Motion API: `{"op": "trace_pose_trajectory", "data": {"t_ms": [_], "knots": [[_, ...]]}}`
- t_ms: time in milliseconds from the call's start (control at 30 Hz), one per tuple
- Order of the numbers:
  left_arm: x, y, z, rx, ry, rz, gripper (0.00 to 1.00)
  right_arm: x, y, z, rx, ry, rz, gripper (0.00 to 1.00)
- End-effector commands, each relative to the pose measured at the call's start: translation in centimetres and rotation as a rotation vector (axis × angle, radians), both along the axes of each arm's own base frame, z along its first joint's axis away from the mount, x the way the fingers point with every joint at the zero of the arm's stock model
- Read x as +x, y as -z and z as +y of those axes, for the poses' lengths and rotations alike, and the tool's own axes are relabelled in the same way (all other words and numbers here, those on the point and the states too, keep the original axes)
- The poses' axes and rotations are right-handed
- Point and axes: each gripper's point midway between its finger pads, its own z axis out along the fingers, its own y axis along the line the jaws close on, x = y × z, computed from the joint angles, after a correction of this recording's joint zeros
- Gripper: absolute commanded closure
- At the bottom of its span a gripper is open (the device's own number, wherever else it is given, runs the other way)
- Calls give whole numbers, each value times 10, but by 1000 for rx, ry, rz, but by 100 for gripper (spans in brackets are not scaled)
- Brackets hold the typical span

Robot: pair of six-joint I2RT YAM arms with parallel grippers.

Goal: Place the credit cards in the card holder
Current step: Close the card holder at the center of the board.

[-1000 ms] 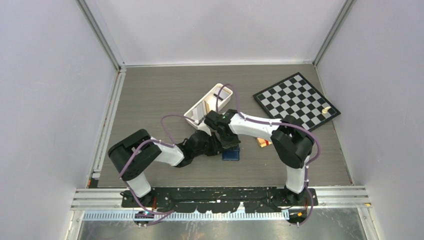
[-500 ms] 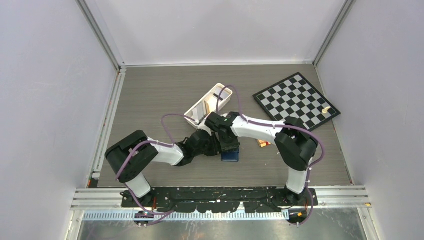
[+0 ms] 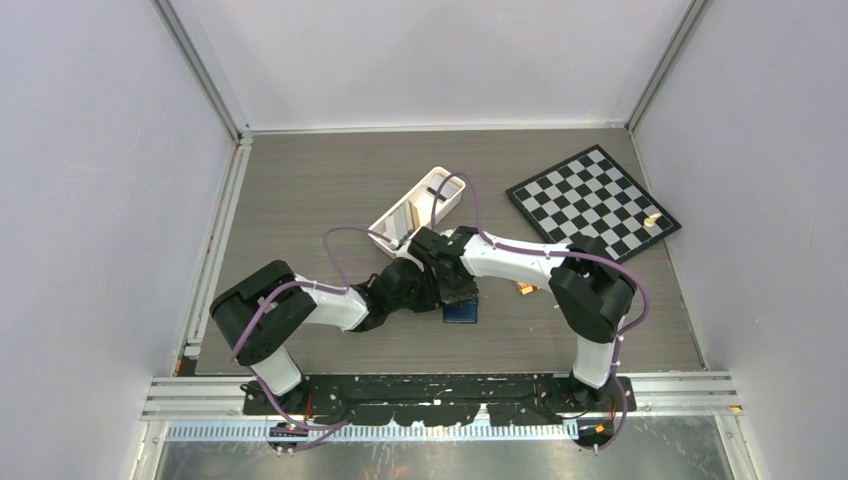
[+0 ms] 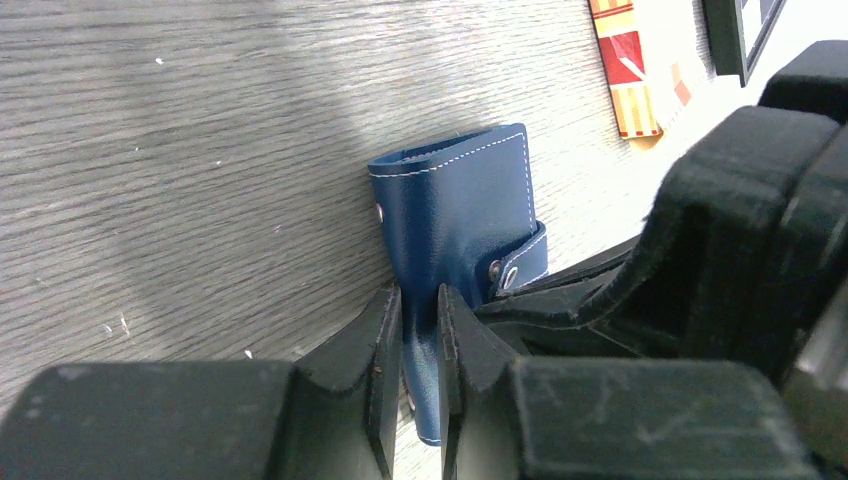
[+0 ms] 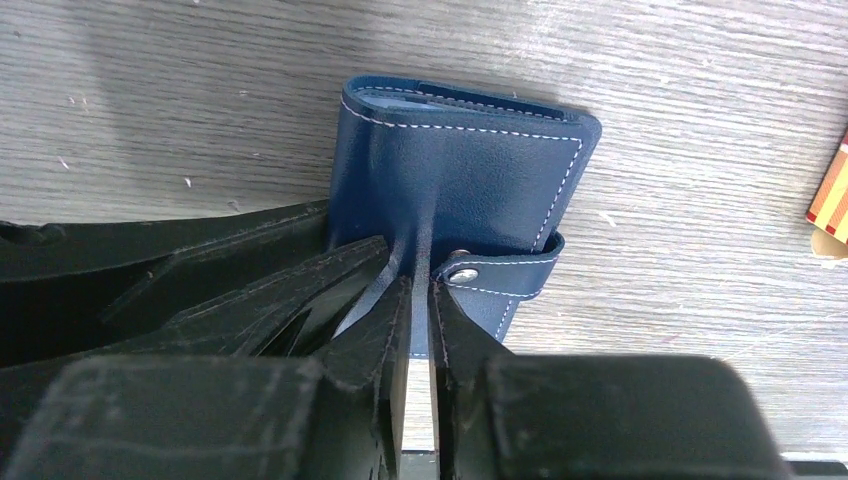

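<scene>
The dark navy card holder point(image 3: 462, 312) lies on the table between my two grippers. In the left wrist view my left gripper point(image 4: 420, 300) is shut on one edge of the card holder point(image 4: 460, 200), with blue leather pinched between its fingers. My right gripper point(image 5: 420, 278) is shut on a thin flap of the card holder point(image 5: 470, 170), just beside the snap strap point(image 5: 500, 275). From above, the left gripper point(image 3: 430, 293) and right gripper point(image 3: 455, 288) meet over it. Credit cards point(image 3: 413, 214) stand on edge in the white tray point(image 3: 392, 222).
A red-orange banded pack point(image 3: 524, 287) lies just right of the holder and also shows as the pack point(image 4: 625, 65) in the left wrist view. A chessboard point(image 3: 593, 200) with a small piece point(image 3: 652, 220) sits at the back right. Walls enclose the table.
My right gripper has hardly moved over the card holder. The left arm and the holder have stayed in place.
</scene>
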Motion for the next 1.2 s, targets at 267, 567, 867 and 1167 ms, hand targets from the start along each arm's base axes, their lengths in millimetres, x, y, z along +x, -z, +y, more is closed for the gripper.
{"op": "trace_pose_trajectory", "data": {"t_ms": [267,567,867,1167], "knots": [[-20,26,14,112,47,55,100,12,-37,4,40,14,-101,73],[-20,26,13,109,48,56,100,20,-37,-5,-14,32,-140,67],[-20,26,14,110,48,56,100,22,-18,-9,-59,30,-136,66],[-20,26,14,110,48,56,100,21,-10,-13,-86,30,-128,70]]}}
